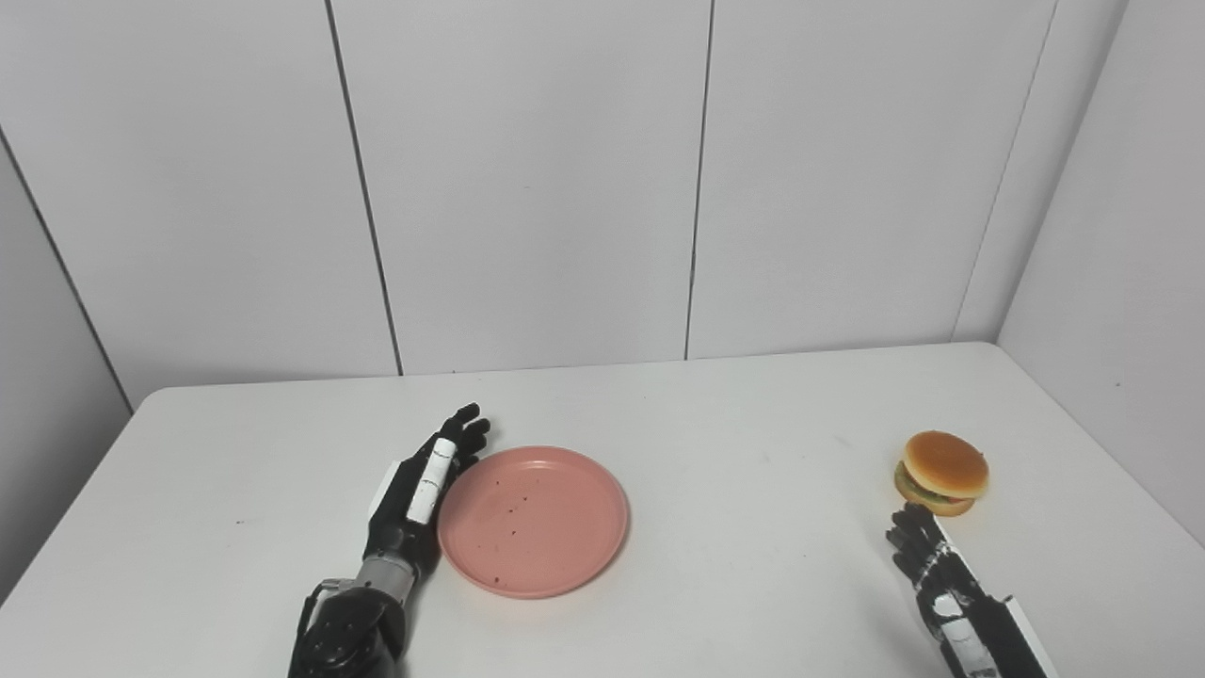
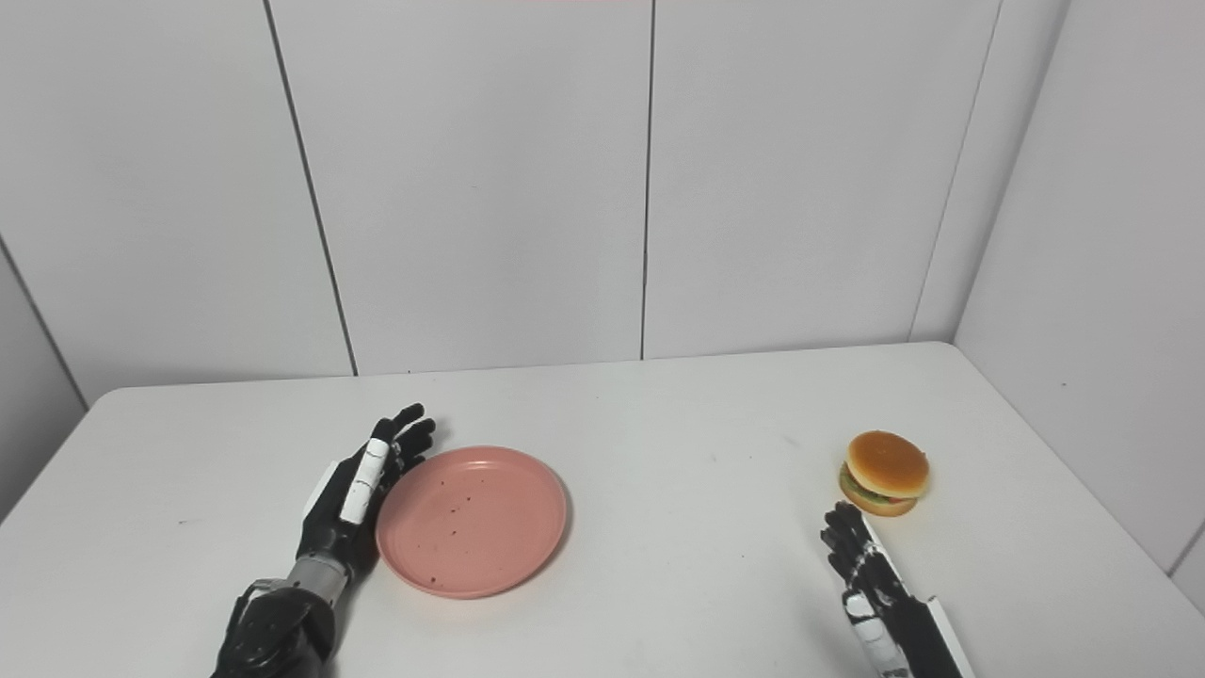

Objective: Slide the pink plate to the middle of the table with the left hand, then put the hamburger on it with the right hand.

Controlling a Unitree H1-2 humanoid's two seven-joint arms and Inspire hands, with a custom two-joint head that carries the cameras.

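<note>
Two things only lie on the white table [image 1: 715,424]: a pink plate [image 1: 533,521] left of centre in the lower half of the frame, and a hamburger [image 1: 941,473] at the lower right, well apart from it. Bare tabletop lies between the two, and grey wall panels [image 1: 527,179] fill the upper frame.

The plate is round and shallow with a raised rim and a scatter of small dark specks inside. The hamburger sits upright, a tan bun over a green and brown filling.

At the plate's left rim the left hand [image 1: 425,485] lies edge-on, fingers straight and together, pressed against the rim and holding nothing. The right hand [image 1: 927,556] at the lower right sits just below the hamburger, fingers extended toward it, apparently short of contact and holding nothing.
</note>
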